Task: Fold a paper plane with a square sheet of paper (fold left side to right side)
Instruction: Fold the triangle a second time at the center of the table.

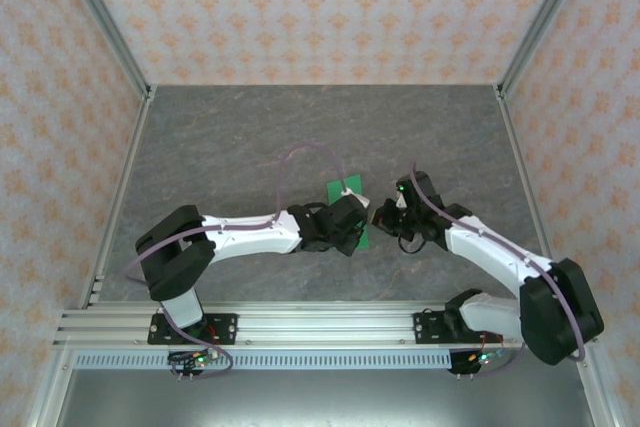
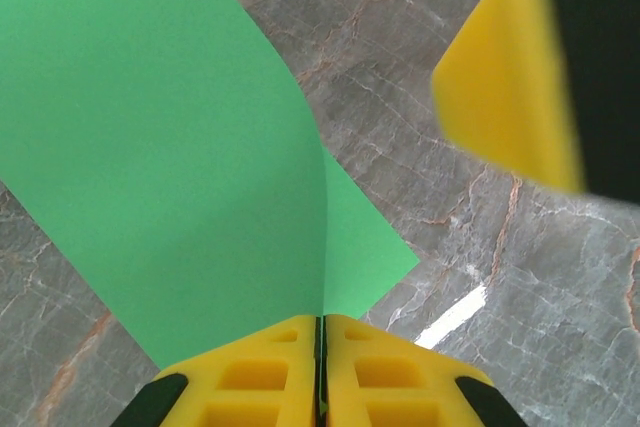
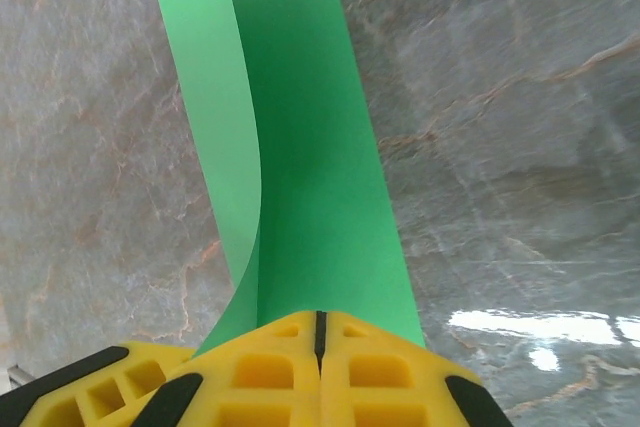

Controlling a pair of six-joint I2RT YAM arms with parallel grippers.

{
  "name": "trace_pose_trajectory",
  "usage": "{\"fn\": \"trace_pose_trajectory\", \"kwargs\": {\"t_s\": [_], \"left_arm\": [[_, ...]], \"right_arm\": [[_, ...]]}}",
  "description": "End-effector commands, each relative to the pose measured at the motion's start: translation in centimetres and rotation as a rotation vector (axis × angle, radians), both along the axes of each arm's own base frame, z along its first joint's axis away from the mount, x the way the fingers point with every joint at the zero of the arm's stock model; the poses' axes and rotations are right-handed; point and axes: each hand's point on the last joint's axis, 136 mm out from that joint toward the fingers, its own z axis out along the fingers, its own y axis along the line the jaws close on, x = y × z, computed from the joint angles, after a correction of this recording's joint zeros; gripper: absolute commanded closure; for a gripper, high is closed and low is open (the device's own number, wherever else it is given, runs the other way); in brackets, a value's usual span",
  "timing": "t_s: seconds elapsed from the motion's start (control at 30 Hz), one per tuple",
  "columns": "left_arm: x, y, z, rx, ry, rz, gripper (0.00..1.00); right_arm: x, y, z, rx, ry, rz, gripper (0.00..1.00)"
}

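The square sheet of paper (image 1: 349, 201) is bright green and curls over itself in a loose bend above the grey table, between the two grippers. My left gripper (image 1: 352, 221) is shut on it. In the left wrist view the sheet (image 2: 170, 147) runs edge-on into the closed slit of the left gripper (image 2: 322, 322). My right gripper (image 1: 381, 215) is shut and empty by the sheet's other side. In the right wrist view the doubled sheet (image 3: 300, 147) lies beyond the right gripper's empty fingers. Each wrist view catches a yellow finger (image 2: 510, 87) (image 3: 90, 392) of the other gripper close by.
The grey marbled table (image 1: 230, 137) lies open behind and to both sides of the grippers. Patterned walls with metal posts (image 1: 105, 17) enclose it. An aluminium rail (image 1: 320, 322) carrying both arm bases runs along the near edge.
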Motion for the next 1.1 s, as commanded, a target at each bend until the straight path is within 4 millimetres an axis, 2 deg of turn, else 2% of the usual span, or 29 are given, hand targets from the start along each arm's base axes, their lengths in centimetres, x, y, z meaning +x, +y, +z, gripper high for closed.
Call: {"fn": "trace_pose_trajectory", "kwargs": {"t_s": [0.0, 0.37, 0.6, 1.07], "left_arm": [[0.3, -0.1, 1.1, -0.060, 0.000, 0.022, 0.90], [0.5, 0.8, 0.1, -0.091, 0.066, 0.056, 0.90], [0.6, 0.9, -0.4, -0.124, 0.126, 0.056, 0.90], [1.9, 3.2, -1.3, -0.057, 0.143, 0.076, 0.90]], "right_arm": [[0.2, 1.3, -0.6, 0.017, 0.015, 0.005, 1.00], [-1.1, 2.0, -4.5, -0.046, 0.154, 0.026, 1.00], [-1.8, 2.1, -5.9, -0.092, 0.201, 0.048, 1.00], [-3.0, 0.5, -7.3, -0.194, 0.251, 0.058, 1.00]]}}
